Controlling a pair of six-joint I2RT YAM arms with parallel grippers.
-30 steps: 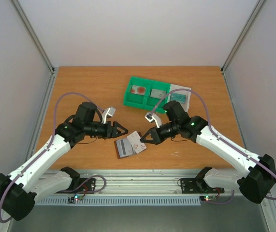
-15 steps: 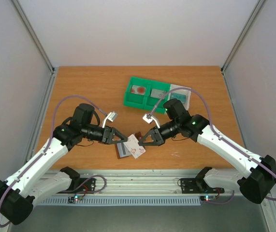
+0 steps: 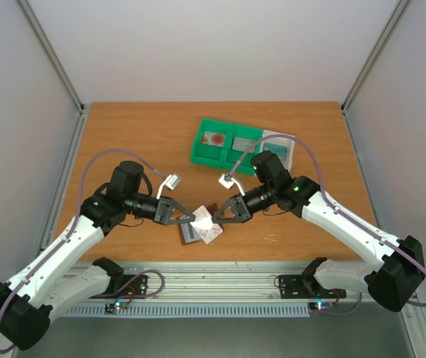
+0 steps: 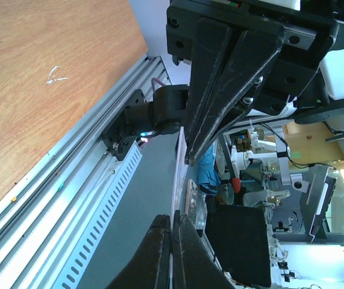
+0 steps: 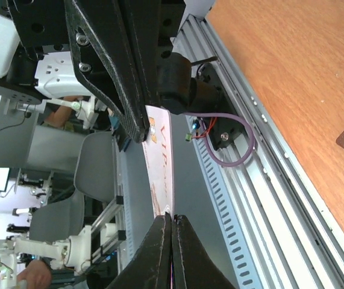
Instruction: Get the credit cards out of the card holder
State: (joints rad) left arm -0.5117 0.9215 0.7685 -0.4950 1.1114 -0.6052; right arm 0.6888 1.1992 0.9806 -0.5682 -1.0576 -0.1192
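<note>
While left hand (image 3: 191,217) and right hand (image 3: 218,218) each look clenched on opposite ends of one credit card (image 3: 204,222), the card holder (image 3: 190,235) lies open on the surface (image 3: 123,134) just beneath. Card's thin, stiff, light and slick, so pinch the flat faces; the holder looks soft and may drag along.

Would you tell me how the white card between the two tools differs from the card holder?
The white card is pale with faint printing; the card holder is brown outside with grey inner pockets. The white card is raised and tilted between the right tool's fingers; the card holder lies open on the table. Both are near the table's front edge.
</note>
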